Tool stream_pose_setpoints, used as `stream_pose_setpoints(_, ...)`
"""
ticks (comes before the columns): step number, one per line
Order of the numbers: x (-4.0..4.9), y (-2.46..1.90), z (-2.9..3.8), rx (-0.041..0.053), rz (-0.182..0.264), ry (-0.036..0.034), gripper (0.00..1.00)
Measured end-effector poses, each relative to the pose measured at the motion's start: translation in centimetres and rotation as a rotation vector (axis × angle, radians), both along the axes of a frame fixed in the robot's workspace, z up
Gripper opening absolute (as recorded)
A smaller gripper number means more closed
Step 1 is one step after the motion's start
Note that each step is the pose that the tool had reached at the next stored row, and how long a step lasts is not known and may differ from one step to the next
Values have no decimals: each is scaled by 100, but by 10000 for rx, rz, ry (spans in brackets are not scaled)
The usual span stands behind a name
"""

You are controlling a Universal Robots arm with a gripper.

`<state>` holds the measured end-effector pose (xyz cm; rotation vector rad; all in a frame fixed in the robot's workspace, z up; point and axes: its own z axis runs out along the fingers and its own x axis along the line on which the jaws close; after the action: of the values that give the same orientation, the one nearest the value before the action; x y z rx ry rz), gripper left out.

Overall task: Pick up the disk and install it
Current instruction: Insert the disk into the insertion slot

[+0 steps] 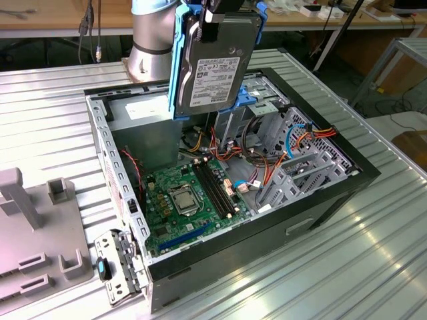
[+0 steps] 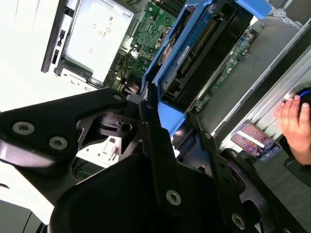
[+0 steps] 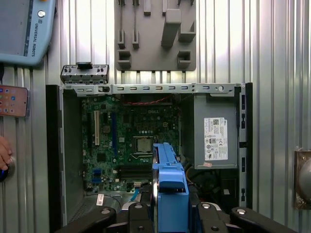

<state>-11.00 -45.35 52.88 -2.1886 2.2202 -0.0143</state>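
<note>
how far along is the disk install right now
Done: the pick-up; the gripper is shut on the disk, which hangs on edge in the air. In hand: the disk is held above the open computer case. Left: the install; the disk sits in no bay of the case yet.

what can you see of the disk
The disk is a flat, dark metal hard drive with a large white barcode label and blue plastic rails along its edges. It hangs upright on edge, label towards the exterior camera, above the open case. The gripper is shut on its top end; the first wrist view shows it edge-on.
</note>
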Motion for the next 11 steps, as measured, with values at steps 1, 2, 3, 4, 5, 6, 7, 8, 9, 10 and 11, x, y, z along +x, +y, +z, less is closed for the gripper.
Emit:
stream_pose_setpoints(1, 0, 0, 0, 0, 0, 0, 37)
stream_pose_setpoints(2, 0, 0, 0, 0, 0, 0, 37)
stream_pose_setpoints(3, 0, 0, 0, 0, 0, 0, 37)
stream_pose_setpoints(4, 1, -1, 0, 0, 0, 0, 37)
stream_pose_setpoints(5, 10, -1, 0, 0, 2, 0, 37)
stream_pose_setpoints(6, 61, -1, -1, 1, 1, 0, 37)
stream_pose_setpoints(7, 95, -1, -1, 1, 0, 0, 37)
stream_pose_setpoints(8, 132, -1, -3, 0, 0, 0, 37)
stream_pose_setpoints(9, 165, -1, -6, 0, 0, 0, 37)
stream_pose_setpoints(10, 192, -1, -8, 1, 1, 0, 37)
stream_pose_setpoints(11, 220, -1, -8, 0, 1, 0, 37)
